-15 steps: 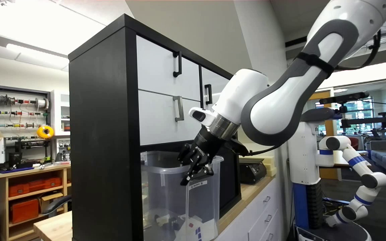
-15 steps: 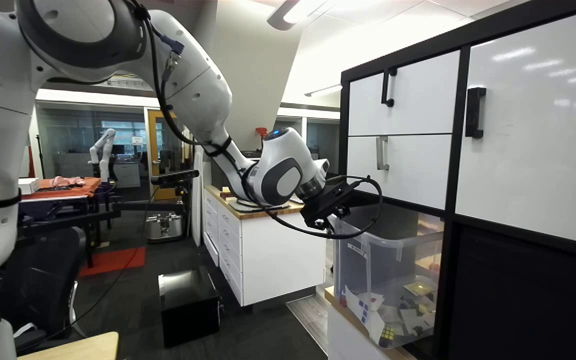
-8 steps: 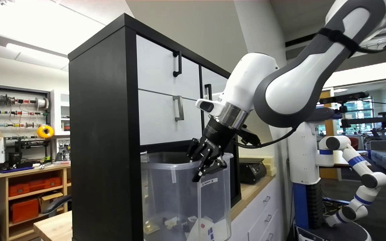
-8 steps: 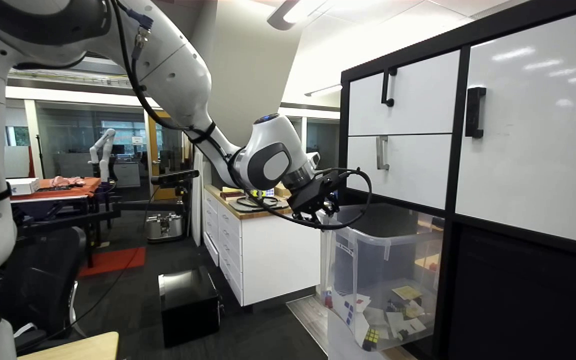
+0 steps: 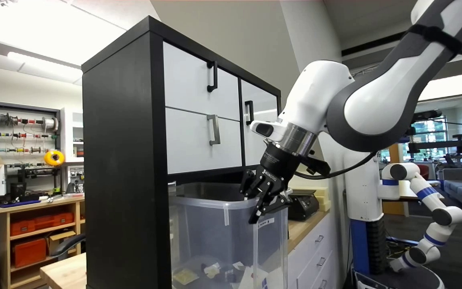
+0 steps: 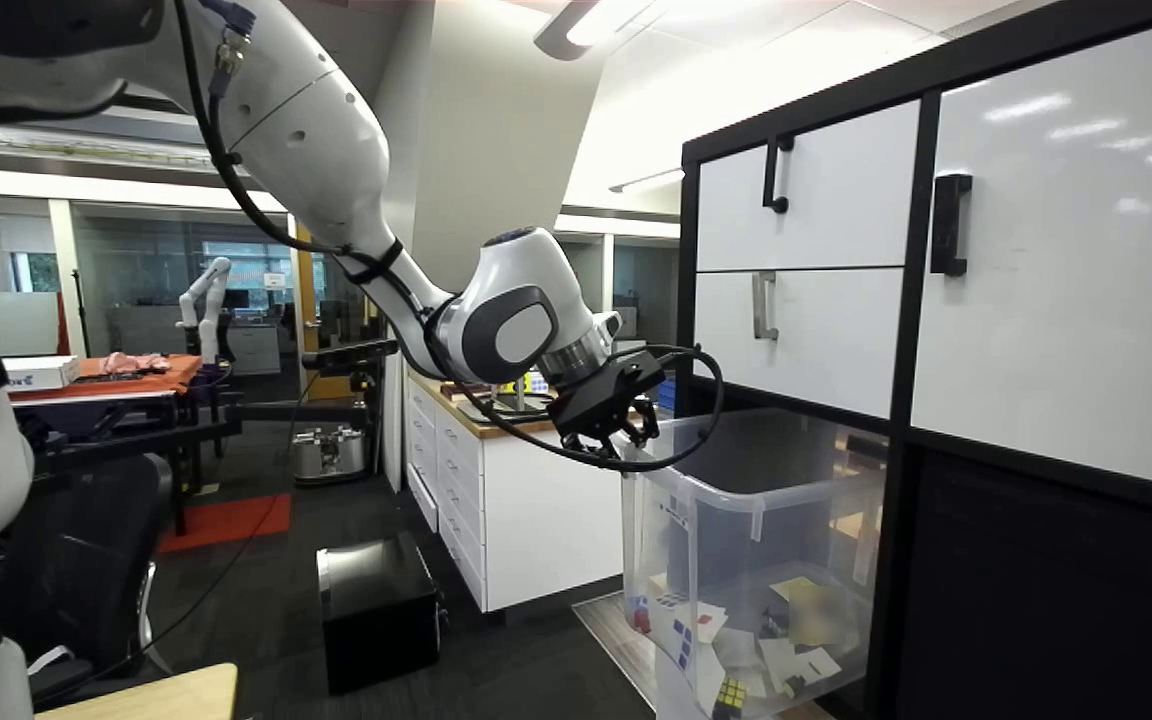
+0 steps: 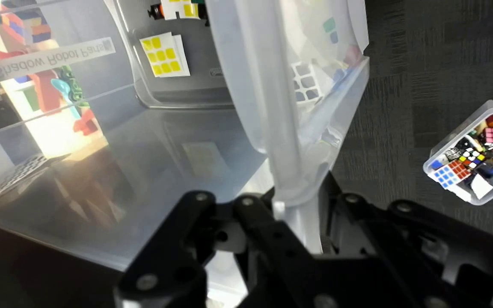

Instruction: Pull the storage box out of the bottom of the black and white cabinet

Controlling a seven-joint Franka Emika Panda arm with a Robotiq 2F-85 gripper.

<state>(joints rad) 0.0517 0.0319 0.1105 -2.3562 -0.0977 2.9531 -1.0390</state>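
Observation:
The storage box (image 5: 231, 228) is a large clear bin with a thick rim. It stands partly out of the lower compartment of the black and white cabinet (image 5: 118, 160), its back part still inside the frame. It also shows in an exterior view (image 6: 756, 530) with paper pieces and a small cube inside. My gripper (image 5: 251, 205) is at the outer edge of the box, tilted down, one finger inside and one outside. In the wrist view the gripper (image 7: 300, 199) is closed around the box's translucent rim (image 7: 268, 107). The fingertips are partly hidden by the rim.
A wooden counter with white drawers (image 5: 309, 257) stands beside the cabinet, with a black device (image 5: 303, 204) on it. A black box (image 6: 376, 620) is on the floor. A small clear bin of puzzle cubes (image 7: 477, 158) shows in the wrist view. A cable (image 6: 716, 400) loops from the wrist.
The gripper and the storage box have moved together outward from the cabinet. More of the box now sticks out past the cabinet front. The gripper stays on the rim.

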